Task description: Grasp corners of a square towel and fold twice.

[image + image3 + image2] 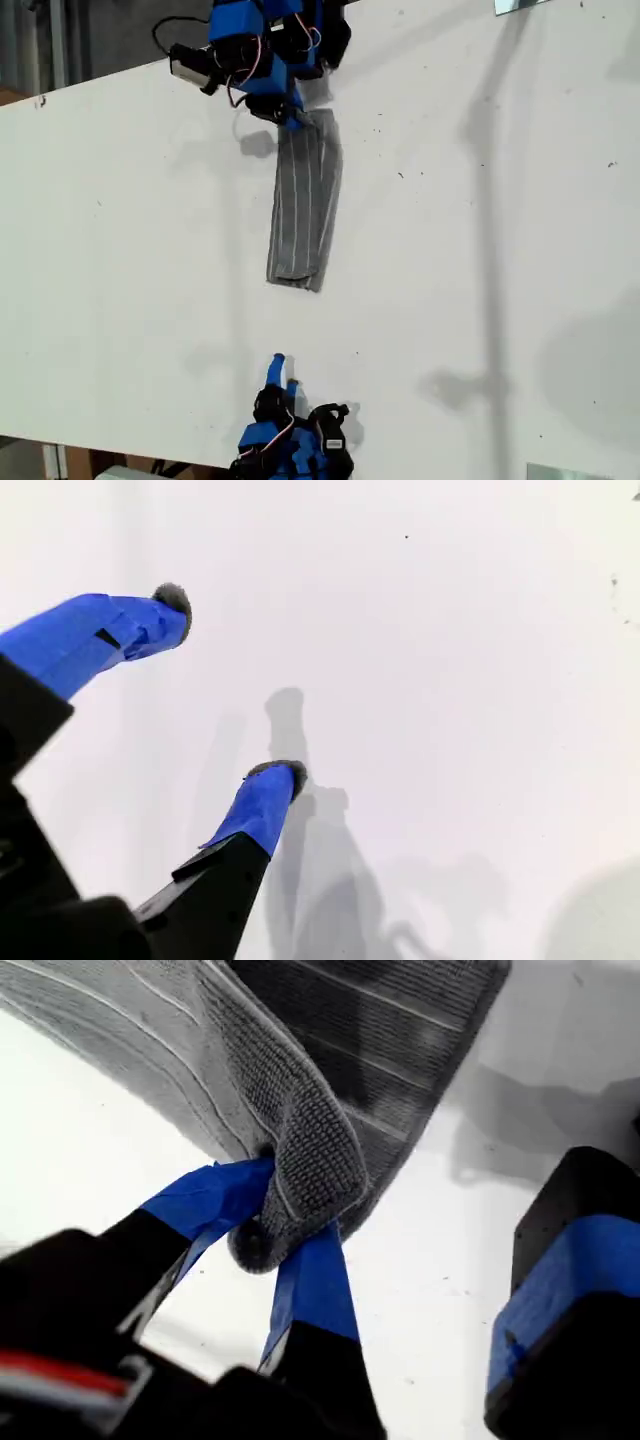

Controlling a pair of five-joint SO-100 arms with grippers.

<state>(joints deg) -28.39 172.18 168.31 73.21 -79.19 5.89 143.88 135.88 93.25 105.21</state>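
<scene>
You are seeing the towel (305, 205) lying on the white table (120, 250) as a long narrow strip, already folded, running from the top arm toward the middle of the exterior view. Its far end is resting flat near the centre of the table, with a layered edge showing there. The other end is being held at the top of the exterior view.

My first gripper (268, 1245) is clenching a bunched corner (310, 1175) of the towel between its blue-taped fingers (315, 1285); the cloth is folding over itself just at the tips and is rising a little off the table there. In the exterior view this gripper (290, 115) is sitting at the top end of the strip.

My second gripper (232, 685) is standing released, its two blue fingers (262, 805) spread wide apart with only bare table between them. Small grey grip pads are covering both tips. In the exterior view it (282, 372) is waiting near the bottom edge, well apart from the towel's flat end.

You are not seeing any container in these views.
</scene>
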